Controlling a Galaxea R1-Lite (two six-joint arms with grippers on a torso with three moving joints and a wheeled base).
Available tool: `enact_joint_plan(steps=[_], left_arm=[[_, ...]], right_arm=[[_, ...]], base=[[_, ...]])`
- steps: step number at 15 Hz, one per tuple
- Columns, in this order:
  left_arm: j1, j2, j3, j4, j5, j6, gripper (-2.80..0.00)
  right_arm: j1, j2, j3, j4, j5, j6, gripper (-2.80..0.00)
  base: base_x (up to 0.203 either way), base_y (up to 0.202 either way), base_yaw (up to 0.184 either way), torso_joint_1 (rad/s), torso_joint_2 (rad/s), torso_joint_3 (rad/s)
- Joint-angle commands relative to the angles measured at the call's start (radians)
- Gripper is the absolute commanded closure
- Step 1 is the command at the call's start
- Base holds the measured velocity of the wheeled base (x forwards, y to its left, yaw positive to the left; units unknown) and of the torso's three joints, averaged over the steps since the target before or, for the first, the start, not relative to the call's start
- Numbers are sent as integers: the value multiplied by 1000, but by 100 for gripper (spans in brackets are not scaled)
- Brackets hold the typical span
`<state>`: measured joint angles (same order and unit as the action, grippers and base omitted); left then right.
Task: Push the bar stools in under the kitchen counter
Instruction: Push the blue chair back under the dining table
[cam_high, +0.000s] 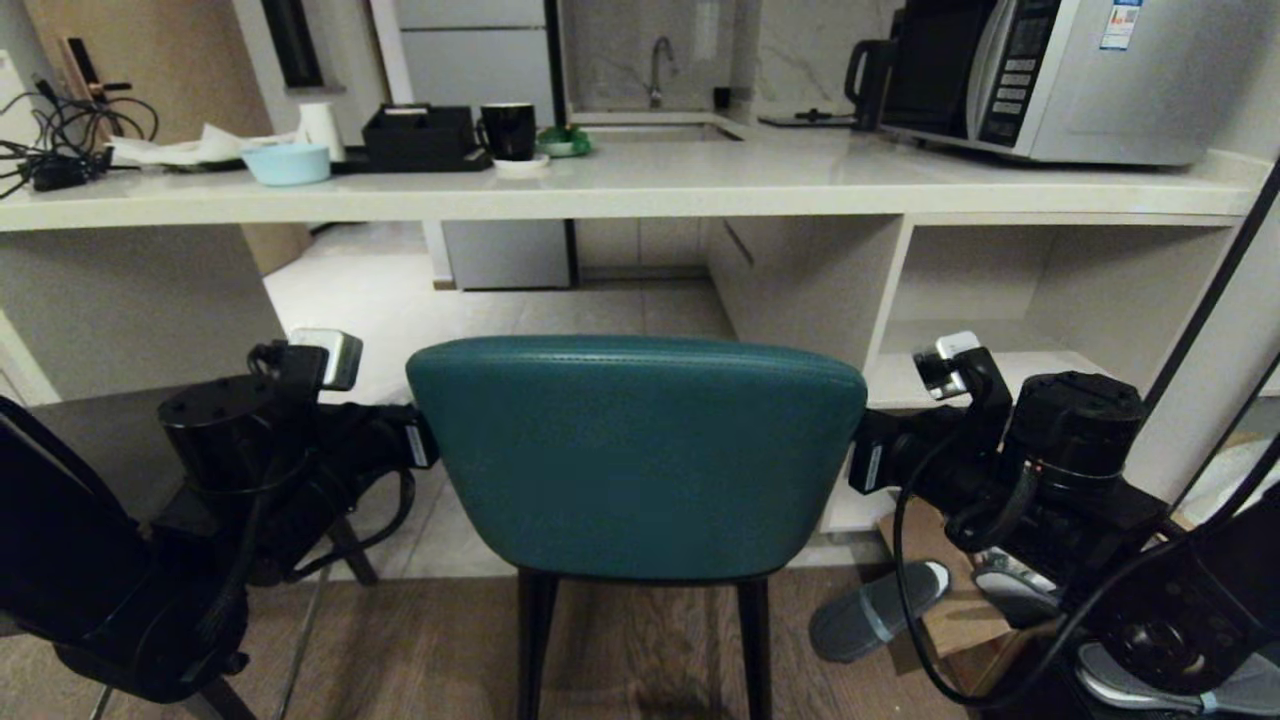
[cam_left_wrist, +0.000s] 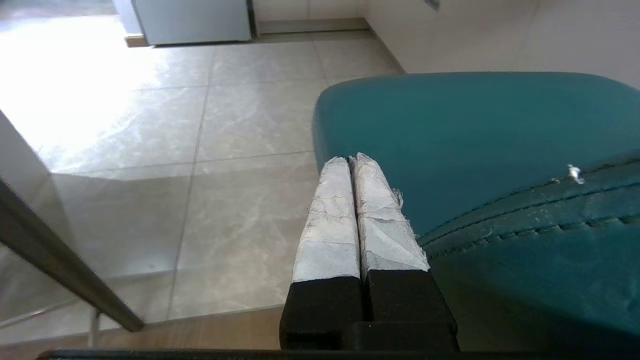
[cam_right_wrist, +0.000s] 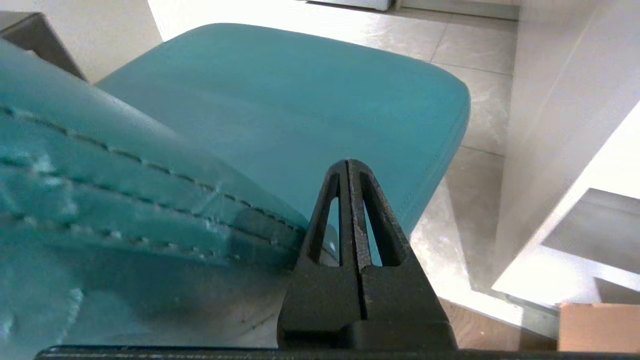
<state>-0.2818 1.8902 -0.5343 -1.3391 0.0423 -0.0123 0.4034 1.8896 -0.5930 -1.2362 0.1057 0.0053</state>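
The teal bar stool (cam_high: 636, 455) stands in front of me with its curved back toward me, short of the kitchen counter (cam_high: 640, 190). My left gripper (cam_left_wrist: 350, 159) is shut and holds nothing. Its taped fingers lie along the left edge of the stool's back. My right gripper (cam_right_wrist: 348, 162) is also shut and empty, lying against the right side of the stool's back. In the head view both arms (cam_high: 300, 440) (cam_high: 960, 440) reach in from either side, and the stool's back hides the fingertips. A dark grey stool (cam_high: 110, 440) shows partly behind the left arm.
Tiled floor (cam_high: 480, 300) runs under the counter ahead of the stool. White shelving (cam_high: 1050, 300) and a slab panel (cam_high: 800, 280) stand to the right. Slippers (cam_high: 880, 610) and a cardboard box (cam_high: 950, 610) lie on the wood floor at the right. A microwave (cam_high: 1050, 80), a mug (cam_high: 508, 130) and a bowl (cam_high: 286, 162) sit on the counter.
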Motion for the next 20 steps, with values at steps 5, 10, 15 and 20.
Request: enact_joint_plan(steps=[5, 10, 15, 20], left_arm=[[-77, 15, 38, -3, -7, 0, 0], [-79, 18, 38, -3, 3, 2, 0], [-66, 23, -60, 2, 45, 2, 0], [-57, 60, -136, 17, 65, 45, 0]], right_arm=[[55, 68, -139, -9, -38, -9, 0], [60, 114, -165, -10, -51, -13, 0], [58, 129, -133, -25, -70, -13, 0], [58, 146, -125, -53, -70, -11, 0]], base=[[0, 0, 0, 0, 0, 0], [0, 0, 0, 0, 0, 0], [0, 0, 0, 0, 0, 0], [0, 0, 0, 0, 0, 0]])
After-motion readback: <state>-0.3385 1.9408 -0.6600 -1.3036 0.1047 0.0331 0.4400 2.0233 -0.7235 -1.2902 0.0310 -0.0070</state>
